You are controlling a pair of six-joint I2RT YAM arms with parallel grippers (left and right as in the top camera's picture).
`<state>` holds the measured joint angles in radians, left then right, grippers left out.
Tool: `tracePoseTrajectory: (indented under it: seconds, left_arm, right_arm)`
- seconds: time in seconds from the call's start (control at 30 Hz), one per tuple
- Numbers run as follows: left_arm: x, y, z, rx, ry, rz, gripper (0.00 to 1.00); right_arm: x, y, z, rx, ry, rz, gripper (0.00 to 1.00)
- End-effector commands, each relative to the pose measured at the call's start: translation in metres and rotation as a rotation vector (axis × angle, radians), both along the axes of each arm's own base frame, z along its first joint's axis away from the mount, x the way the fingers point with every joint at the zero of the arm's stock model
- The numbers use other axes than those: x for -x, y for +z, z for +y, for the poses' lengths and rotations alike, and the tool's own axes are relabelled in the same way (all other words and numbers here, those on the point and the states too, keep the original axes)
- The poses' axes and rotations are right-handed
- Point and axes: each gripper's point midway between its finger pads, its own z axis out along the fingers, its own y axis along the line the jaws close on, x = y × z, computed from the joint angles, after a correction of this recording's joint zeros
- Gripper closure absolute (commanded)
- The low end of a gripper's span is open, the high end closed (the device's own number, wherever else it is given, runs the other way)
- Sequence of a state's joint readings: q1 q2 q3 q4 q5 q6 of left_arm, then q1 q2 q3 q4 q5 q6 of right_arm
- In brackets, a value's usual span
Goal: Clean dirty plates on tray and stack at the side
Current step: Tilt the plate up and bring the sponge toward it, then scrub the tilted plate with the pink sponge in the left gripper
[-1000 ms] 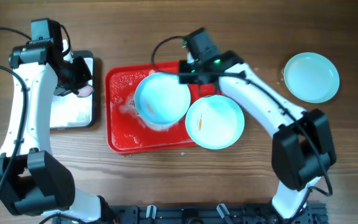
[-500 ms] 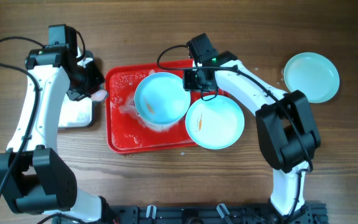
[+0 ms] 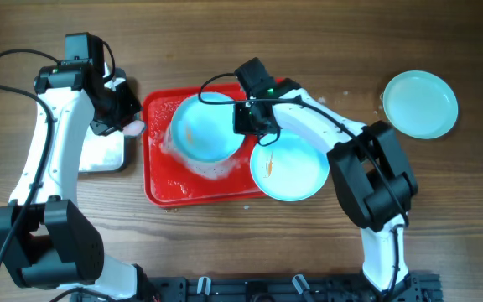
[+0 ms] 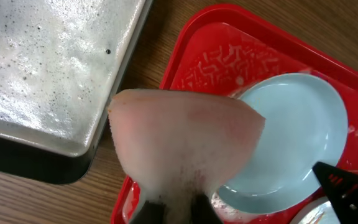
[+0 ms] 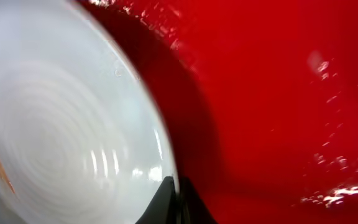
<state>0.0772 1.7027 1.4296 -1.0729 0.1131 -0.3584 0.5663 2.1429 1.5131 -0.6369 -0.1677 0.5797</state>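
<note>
Edges and room: the red tray is bounded by a raised rim with rounded corners. Its left rim lies close to the metal pan, with a narrow strip of wood between them. The second plate overhangs the tray's right front corner. Open wood is seen in front of the tray and between the second plate and the third plate, which lie well apart.

Surface: a brown wooden surface with visible grain. The pan is coated in grey foam. The tray floor is wet, with suds at its left end.

Plates: all three are round, shallow and pale blue. The first plate lies over the left half of the tray; an orange streak is noted near its left side, and a dark shadow is seen under its right rim. An orange smear is noted on the second plate. The third plate rests on the surface at the far right.

Tools: the right tool is clamped on the first plate's right rim. The left tool is clamped on a pinkish sponge, held over the gap between pan and tray.
</note>
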Motion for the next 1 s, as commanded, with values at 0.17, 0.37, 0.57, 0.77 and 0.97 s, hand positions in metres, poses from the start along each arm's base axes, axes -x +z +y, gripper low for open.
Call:
tracePoseTrajectory:
  seconds: [0.17,0.37,0.57,0.77,0.97]
  left_arm:
    - [0.000,-0.009,-0.030,0.039,-0.058,0.010,0.96]
    - [-0.013,-0.040,-0.076,0.028,-0.173,0.032,0.96]
    - [-0.021,-0.083,-0.108,0.018,-0.265,0.069,0.96]
    - [-0.017,-0.114,-0.129,-0.007,-0.414,0.105,0.96]
    - [-0.002,-0.128,-0.093,-0.197,-0.422,0.213,0.96]
  right_arm:
    - [0.007,-0.016,-0.002,0.047,-0.048,0.030,0.96]
    - [0.009,-0.022,-0.002,0.050,-0.039,0.042,0.96]
    - [0.009,-0.022,-0.002,0.051,-0.036,0.044,0.96]
    - [0.010,-0.022,-0.001,0.049,-0.030,0.044,0.96]
    - [0.010,-0.022,-0.001,0.049,-0.027,0.043,0.96]
